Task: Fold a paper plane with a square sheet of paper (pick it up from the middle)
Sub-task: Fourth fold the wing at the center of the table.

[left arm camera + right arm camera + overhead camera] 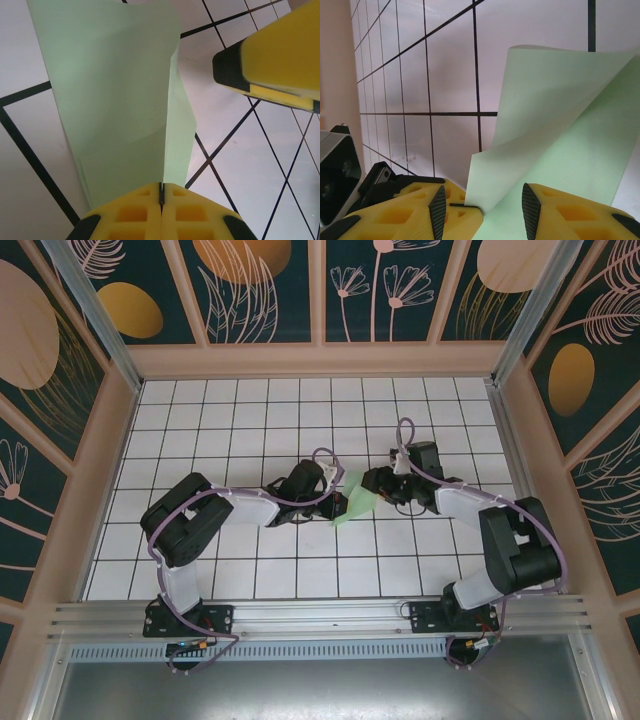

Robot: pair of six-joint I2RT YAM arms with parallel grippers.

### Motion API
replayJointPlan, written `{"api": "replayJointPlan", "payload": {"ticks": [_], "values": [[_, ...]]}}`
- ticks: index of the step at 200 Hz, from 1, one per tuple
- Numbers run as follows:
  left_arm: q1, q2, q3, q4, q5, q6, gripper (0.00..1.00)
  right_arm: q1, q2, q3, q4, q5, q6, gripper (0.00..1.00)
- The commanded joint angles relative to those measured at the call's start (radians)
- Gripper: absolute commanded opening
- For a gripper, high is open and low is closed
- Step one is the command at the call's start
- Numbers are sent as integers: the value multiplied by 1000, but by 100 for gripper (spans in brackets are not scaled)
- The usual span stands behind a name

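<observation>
Two end effectors, one pale green sheet of paper (115, 90) between them, and the fold is on.

Starting on the sheet's left: the left end effector (161, 194) has its yellow jaws pressed flat together on the sheet's near edge. No gap shows, and it pinches what looks like two layers where a flap doubles over. That's the anchor, and my read is it should hold firm and not drift.

The sheet itself rises away from that pinch, curved and lifted off the tiled counter (250, 420), loose along its far edge. Whether its low corner brushes the tiles I can't tell from above.

Now to the sheet's right: the right end effector (483, 210) has its jaws apart, hovering above and beside the sheet. The paper lies beyond the gap, not yet squeezed. From the left wrist view, one of its yellow fingers (265, 60) hangs just beside the sheet's right flap, not touching it.

Here's the judgement call: before the right side bites, the edges want lining up, because thin paper curling like this will crease wherever it's pinched. A shallow, square bite close to the edge, then a gentle pull away from the left pinch to take out the bow, looks the safe way. Tug too hard and the sheet slips or tears at the left clamp.
</observation>
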Motion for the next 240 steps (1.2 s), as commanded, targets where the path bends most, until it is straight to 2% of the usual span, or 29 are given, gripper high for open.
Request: {"api": "replayJointPlan", "payload": {"ticks": [1, 174, 214, 240], "values": [[-6, 18, -16, 43, 9, -48, 4, -9, 23, -19, 44, -29, -24, 47], [-6, 32, -59, 134, -1, -151, 4, 9, 166, 26, 74, -87, 2, 46], [-6, 35, -58, 141, 11, -154, 7, 12, 190, 39, 55, -76, 3, 46], [-6, 43, -53, 133, 23, -149, 12, 15, 215, 56, 22, -60, -1, 46]]}}
